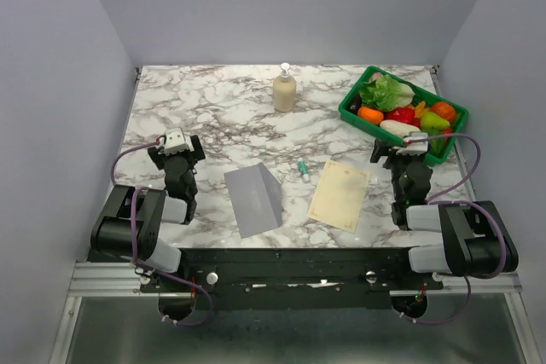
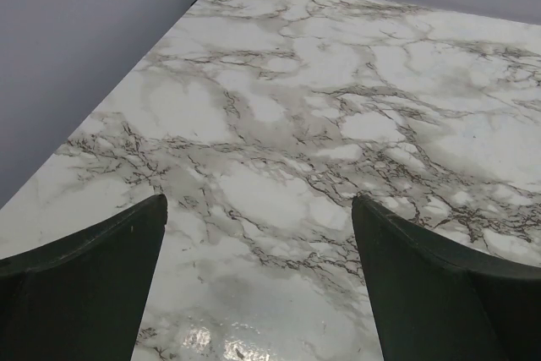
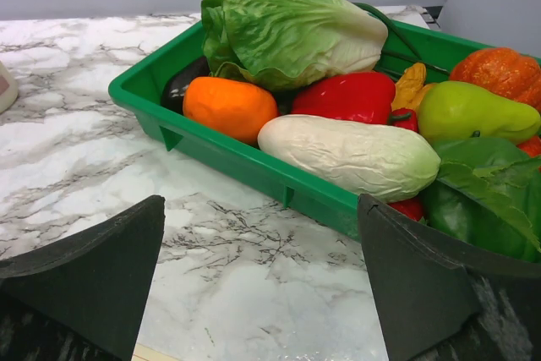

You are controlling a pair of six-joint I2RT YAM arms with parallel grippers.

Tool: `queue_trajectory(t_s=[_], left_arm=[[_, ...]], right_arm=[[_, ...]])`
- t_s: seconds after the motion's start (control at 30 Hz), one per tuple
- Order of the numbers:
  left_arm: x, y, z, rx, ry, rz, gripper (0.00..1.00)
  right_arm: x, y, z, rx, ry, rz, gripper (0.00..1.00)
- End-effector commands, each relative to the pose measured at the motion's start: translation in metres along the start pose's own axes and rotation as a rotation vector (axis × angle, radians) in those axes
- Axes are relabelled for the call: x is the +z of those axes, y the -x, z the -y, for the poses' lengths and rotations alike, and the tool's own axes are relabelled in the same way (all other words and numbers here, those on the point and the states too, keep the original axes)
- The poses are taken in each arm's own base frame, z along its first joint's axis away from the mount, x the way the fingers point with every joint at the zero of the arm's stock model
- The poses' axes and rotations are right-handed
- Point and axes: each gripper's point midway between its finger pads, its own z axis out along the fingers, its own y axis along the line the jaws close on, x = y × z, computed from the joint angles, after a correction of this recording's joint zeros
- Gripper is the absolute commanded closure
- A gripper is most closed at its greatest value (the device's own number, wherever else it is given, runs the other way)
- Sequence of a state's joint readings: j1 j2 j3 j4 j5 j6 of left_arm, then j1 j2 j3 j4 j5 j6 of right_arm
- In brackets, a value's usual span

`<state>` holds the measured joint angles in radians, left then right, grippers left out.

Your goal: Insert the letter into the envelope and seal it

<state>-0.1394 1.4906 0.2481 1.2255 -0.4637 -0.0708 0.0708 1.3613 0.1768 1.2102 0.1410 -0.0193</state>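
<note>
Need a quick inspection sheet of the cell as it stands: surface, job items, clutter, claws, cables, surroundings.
Surface: marble-pattern table, glossy.
Job's things: grey envelope and cream letter lie apart near the front edge; letter not yet inside.
Clutter: pump bottle at the back, green tray of vegetables back right, small tube between envelope and letter.
Claws: left claw and right claw open, holding nothing.
Cables: purple cables loop beside each arm.
Surroundings: plain grey walls, three sides.

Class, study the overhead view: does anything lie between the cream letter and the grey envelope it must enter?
Yes: a small green-and-white object lies in the gap between the letter and the envelope, at its far end. The gap's near end holds nothing visible.
</note>
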Motion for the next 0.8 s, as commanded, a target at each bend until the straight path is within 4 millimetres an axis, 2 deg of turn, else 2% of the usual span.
queue_trajectory(t_s=[0.0, 0.4, 0.5, 0.53, 0.57, 0.6, 0.63, 0.67, 0.7, 0.73, 0.77], left_arm=[[0.0, 0.007, 0.0, 0.001, -0.004, 0.026, 0.01], [0.001, 0.006, 0.0, 0.002, -0.004, 0.022, 0.01], [-0.015, 0.014, 0.001, -0.003, 0.01, 0.064, 0.01], [-0.027, 0.031, -0.005, -0.035, 0.018, 0.157, 0.01], [-0.034, 0.037, -0.011, 0.02, 0.073, 0.172, 0.01], [-0.046, 0.041, -0.008, 0.024, 0.147, 0.166, 0.01], [-0.044, 0.046, -0.001, 0.07, 0.164, 0.142, 0.01], [-0.045, 0.058, 0.002, 0.078, 0.179, 0.137, 0.01], [-0.044, 0.06, 0.009, 0.056, 0.187, 0.106, 0.01], [-0.038, 0.055, 0.019, 0.115, 0.187, -0.005, 0.01], [-0.037, 0.065, 0.025, 0.071, 0.172, -0.032, 0.01]], right_arm=[[0.005, 0.01, -0.001, 0.002, 0.007, 0.032, 0.0], [0.005, 0.01, -0.001, 0.002, 0.005, 0.031, 0.0], [0.004, 0.014, -0.003, -0.004, 0.017, 0.048, 0.0], [0.003, 0.023, -0.006, -0.013, 0.036, 0.053, 0.0], [0.004, 0.028, -0.009, -0.021, 0.052, 0.048, 0.0], [0.006, 0.034, -0.005, -0.021, 0.023, 0.033, 0.0], [0.006, 0.016, -0.002, -0.027, 0.004, -0.094, 0.0], [0.019, 0.051, 0.002, 0.004, -0.036, -0.064, 0.0], [0.023, 0.059, 0.016, 0.141, -0.16, -0.094, 0.0], [0.013, 0.031, 0.022, 0.169, -0.226, -0.264, 0.0], [0.027, 0.052, 0.02, 0.208, -0.245, -0.269, 0.0]])
